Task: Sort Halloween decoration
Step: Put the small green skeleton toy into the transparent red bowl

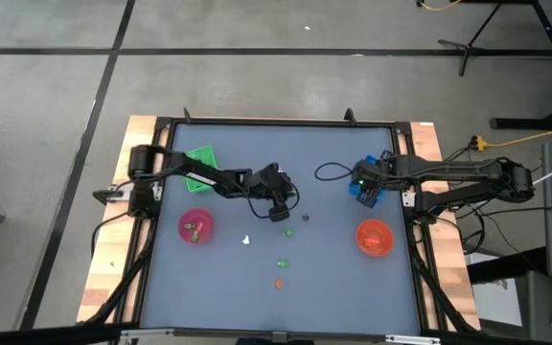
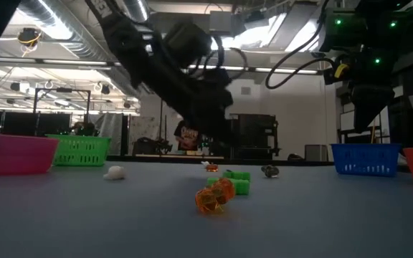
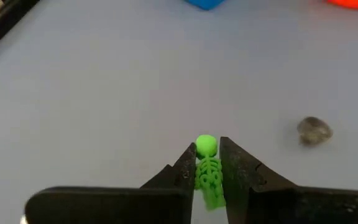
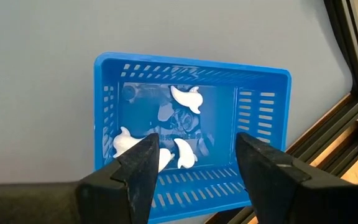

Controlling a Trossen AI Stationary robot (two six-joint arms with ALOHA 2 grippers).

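Bowls and baskets ring a grey surface [image 1: 257, 172] seen from above. Farthest left, a green basket [image 1: 200, 158] sits by the base of the left arm, and a pink bowl [image 1: 196, 226] lies nearer the front edge with a few tiny figures inside it. Right of that bowl, a small white figure [image 1: 247, 241] rests alone on the surface.

Next comes the left gripper [image 3: 206, 167], reached out over the middle of the surface. Its jaws are nearly closed and pinch a green skeleton figure [image 3: 207, 168] between them; the figure's round head pokes out past the fingertips in the left wrist view. The skeleton is lifted off the surface. Just beside the gripper, a dark figure [image 3: 314, 130] lies on the surface, clear of the fingers.

Toward the front edge, another green figure [image 1: 283, 262] and an orange figure [image 1: 279, 283] lie apart from each other; in the low view they appear close together only because one sits behind the other.

Further right, the right gripper [image 4: 194, 163] hangs above a blue basket [image 4: 191, 68], its jaws partly open and holding nothing. Inside the basket lie several white ghost figures [image 4: 187, 98], with something darker among them that is too unclear to name. An orange bowl [image 1: 374, 237] sits near the front on the right side, well apart from the loose figures.
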